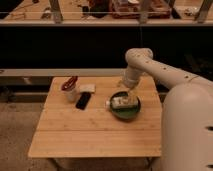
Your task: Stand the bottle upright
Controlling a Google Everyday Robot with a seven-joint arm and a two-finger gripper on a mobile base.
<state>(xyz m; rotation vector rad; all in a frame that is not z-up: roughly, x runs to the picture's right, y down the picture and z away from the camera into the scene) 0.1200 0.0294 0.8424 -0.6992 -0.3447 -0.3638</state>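
Note:
The bottle [120, 102], pale with a white cap and a yellowish label, lies on its side across the green plate [126, 111], cap pointing left. The plate sits on the right half of the wooden table [95, 130]. My gripper [128, 91] hangs at the end of the white arm, just above the far right end of the bottle, over the plate's back rim.
A white cup with red items [70, 89] stands at the table's back left. A black flat object [83, 100] and a pale pad [87, 88] lie beside it. A dark counter and railing run behind the table. My white body fills the right.

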